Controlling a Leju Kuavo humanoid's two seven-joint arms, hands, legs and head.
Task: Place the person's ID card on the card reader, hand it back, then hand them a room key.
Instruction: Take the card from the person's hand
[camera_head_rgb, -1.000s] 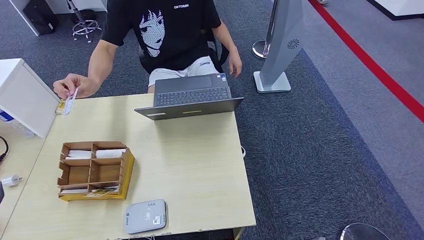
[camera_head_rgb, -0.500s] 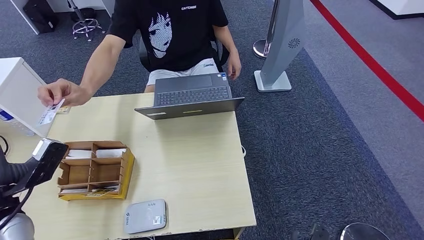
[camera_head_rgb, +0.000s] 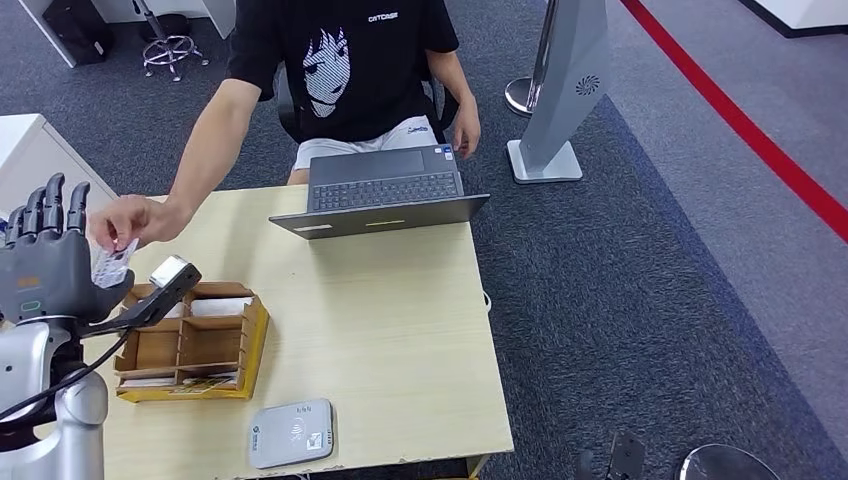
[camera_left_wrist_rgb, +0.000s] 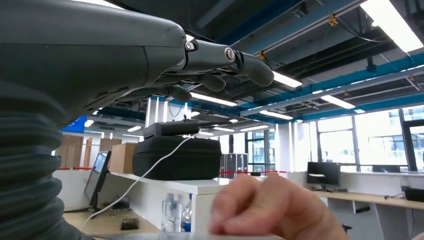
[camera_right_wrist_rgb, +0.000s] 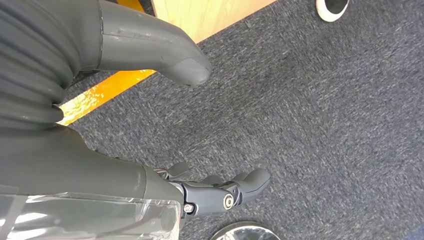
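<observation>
shirt print "CATCASS", roughly | 1 ID card (camera_head_rgb: 112, 262) in person's hand (camera_head_rgb: 128, 222) | 1 card reader (camera_head_rgb: 291, 432) on counter (camera_head_rgb: 380, 330) | left robot hand (camera_head_rgb: 52, 268) spread, empty | right robot hand (camera_right_wrist_rgb: 150, 125) loosely apart, empty

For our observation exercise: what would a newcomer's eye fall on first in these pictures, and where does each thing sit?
The raised left hand at the table's left edge, fingers spread upward, meets the person's hand holding out the ID card. Behind sits an open laptop at the table's far edge. Nearer the robot lie a brown divided box and the grey card reader near the front edge.
</observation>
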